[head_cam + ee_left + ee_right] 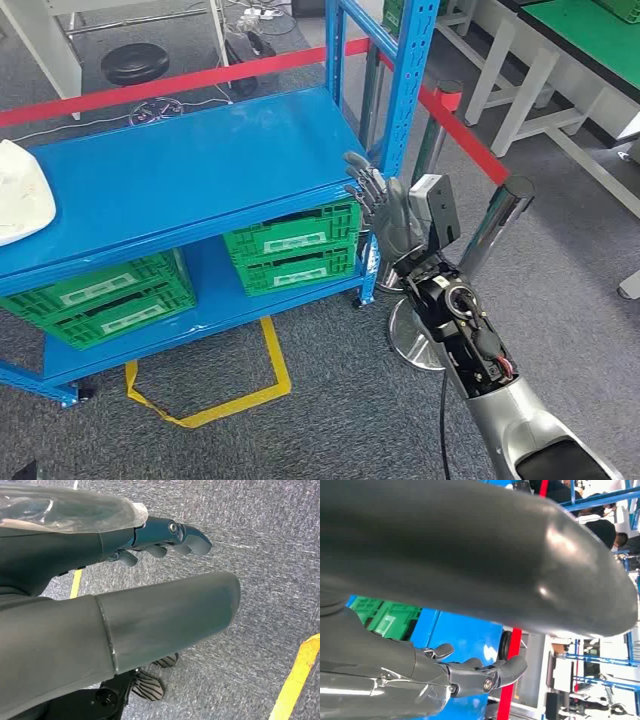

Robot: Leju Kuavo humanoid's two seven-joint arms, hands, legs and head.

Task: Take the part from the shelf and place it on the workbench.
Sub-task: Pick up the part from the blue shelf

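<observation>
Grey carpet with yellow floor tape surrounds your blue shelf (189, 170). Your right hand (377, 205) hovers at its front corner, fingers apart, holding nothing; your left hand (151, 540) hangs over the floor, likewise empty. The white part (21, 195) lies at the top shelf's far end, so shift sideways before reaching. The green crates (290, 245) carry white labels, unreadable.

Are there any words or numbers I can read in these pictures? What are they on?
None can be read.
White labels on the right green crates: print too small and blurred to read.
White labels on the left green crates: also too blurred to read.
White part on the blue shelf: no writing visible.
Right hand and left hand: no markings readable.
</observation>
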